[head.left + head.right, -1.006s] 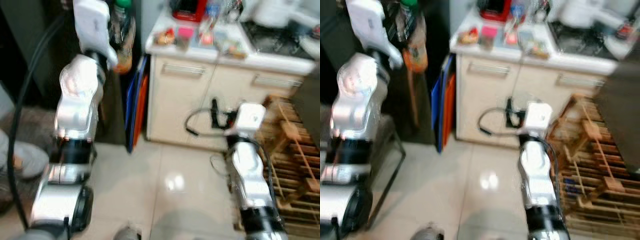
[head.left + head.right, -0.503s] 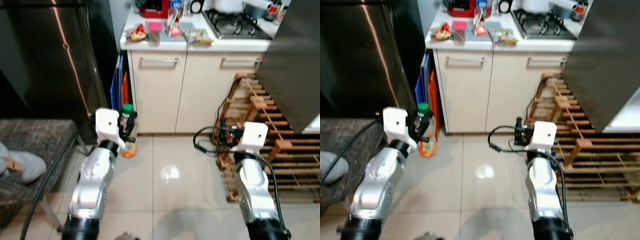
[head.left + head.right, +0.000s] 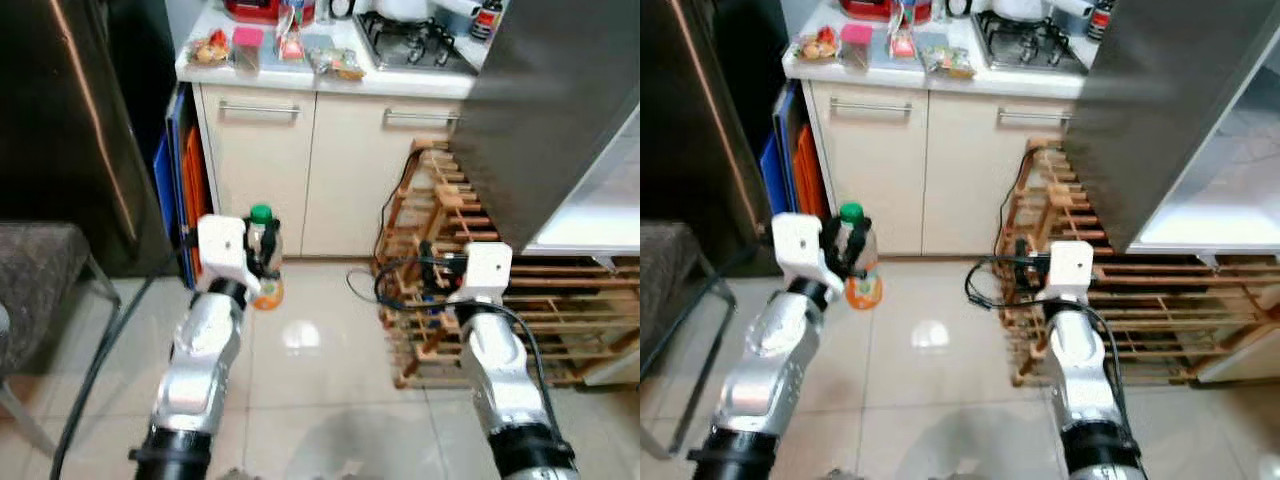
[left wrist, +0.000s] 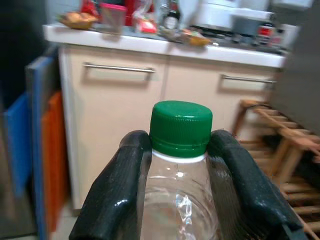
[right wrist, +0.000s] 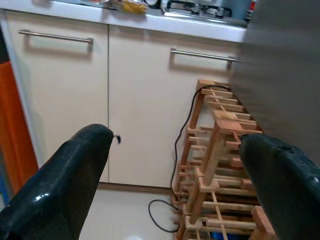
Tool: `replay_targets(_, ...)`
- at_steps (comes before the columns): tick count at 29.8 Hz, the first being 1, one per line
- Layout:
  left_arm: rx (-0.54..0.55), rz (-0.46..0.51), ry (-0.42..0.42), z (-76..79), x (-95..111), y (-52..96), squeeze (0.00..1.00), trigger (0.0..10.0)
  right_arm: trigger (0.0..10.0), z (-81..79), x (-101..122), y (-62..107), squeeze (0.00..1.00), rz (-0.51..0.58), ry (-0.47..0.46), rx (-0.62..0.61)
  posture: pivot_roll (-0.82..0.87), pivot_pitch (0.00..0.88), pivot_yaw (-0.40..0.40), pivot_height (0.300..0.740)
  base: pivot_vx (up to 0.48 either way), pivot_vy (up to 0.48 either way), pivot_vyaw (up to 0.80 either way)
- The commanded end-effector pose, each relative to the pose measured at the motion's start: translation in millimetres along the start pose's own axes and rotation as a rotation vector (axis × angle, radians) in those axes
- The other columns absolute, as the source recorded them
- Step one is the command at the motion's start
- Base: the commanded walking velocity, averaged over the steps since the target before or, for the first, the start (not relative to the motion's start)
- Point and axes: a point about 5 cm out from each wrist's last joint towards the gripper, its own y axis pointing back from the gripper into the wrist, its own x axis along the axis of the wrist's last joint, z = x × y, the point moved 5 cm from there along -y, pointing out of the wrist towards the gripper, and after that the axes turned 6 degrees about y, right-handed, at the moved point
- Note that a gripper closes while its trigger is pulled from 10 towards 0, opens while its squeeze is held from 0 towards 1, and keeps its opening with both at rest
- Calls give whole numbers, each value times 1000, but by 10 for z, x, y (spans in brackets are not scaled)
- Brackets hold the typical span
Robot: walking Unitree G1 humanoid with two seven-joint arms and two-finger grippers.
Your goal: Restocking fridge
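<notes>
Open fridge stands over the right side, with the wooden rack [image 3: 470, 290] under it on the floor against the cabinets [image 3: 330, 170]; bare tiled floor [image 3: 310, 390] lies between the two arms, dark panel [image 3: 60, 130] and grey seat [image 3: 40, 280] bound the left. Left gripper [image 4: 180, 150] has its jaws clenched on the neck of the green-capped bottle [image 3: 264, 262], held upright off the floor in front of the cabinets' left end, near the blue and orange boards [image 3: 178, 190]. Right gripper [image 5: 175, 165] has its jaws released and spread wide, holding nothing, facing the rack's left edge.
</notes>
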Motion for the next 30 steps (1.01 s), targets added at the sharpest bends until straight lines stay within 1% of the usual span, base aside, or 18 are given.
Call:
replay_targets(1,-46,48,10,152,95,-68,0,10000,10000,107,34,0,0,20,21,-22,-60,0,-50,740,0,-480,0)
replay_targets(3,-61,48,10,192,93,-115,0,10000,10000,113,33,4,0,25,25,-27,-76,0,-36,740,0,-480,0)
replay_targets(5,-66,48,10,205,97,-126,0,10000,10000,117,35,7,0,26,28,-29,-76,0,-36,740,0,-480,0)
replay_targets(6,-84,54,1,232,124,-173,0,10000,10000,128,42,6,0,30,25,-35,-89,0,-20,740,0,-480,0)
replay_targets(9,-97,57,-7,231,151,-232,0,10000,10000,136,52,0,0,36,17,-46,-94,0,-10,740,0,-480,0)
replay_targets(11,-95,54,-15,208,152,-266,0,10000,10000,132,51,-1,0,37,16,-50,-96,0,0,740,0,-472,0)
replay_targets(15,-27,16,-7,47,67,-300,0,10000,10000,153,13,13,0,26,2,-70,-100,0,11,740,0,-457,-705)
replay_targets(16,-18,9,-7,31,50,-302,0,10000,10000,157,13,16,0,27,1,-71,-100,0,10,740,0,-424,-669)
replay_targets(18,-3,-13,-29,-15,-11,-285,0,10000,10000,163,-1,38,0,27,-1,-73,-100,0,9,740,0,0,-675)
replay_targets(20,-7,-15,-25,-14,-23,-281,0,10000,10000,167,-9,45,0,26,-1,-73,-98,0,5,740,0,0,-669)
replay_targets(23,-40,-7,-8,35,-36,-277,0,10000,10000,220,-56,81,0,17,3,-91,-95,0,-3,740,0,0,-694)
replay_targets(25,-57,2,-22,59,-24,-285,0,10000,10000,251,-85,106,0,11,10,-101,-94,0,-4,740,0,0,-700)
replay_targets(28,-71,6,-63,97,-20,-304,0,10000,10000,280,-132,144,0,1,21,-109,-95,0,-2,740,0,0,-702)
replay_targets(29,-71,6,-63,97,-20,-304,0,10000,10000,280,-132,144,0,1,21,-109,-95,0,-2,740,0,0,-706)
replay_targets(30,-76,-1,-84,114,-31,-315,0,10000,10000,309,-161,166,0,-7,24,-119,-102,0,5,740,0,0,-712)
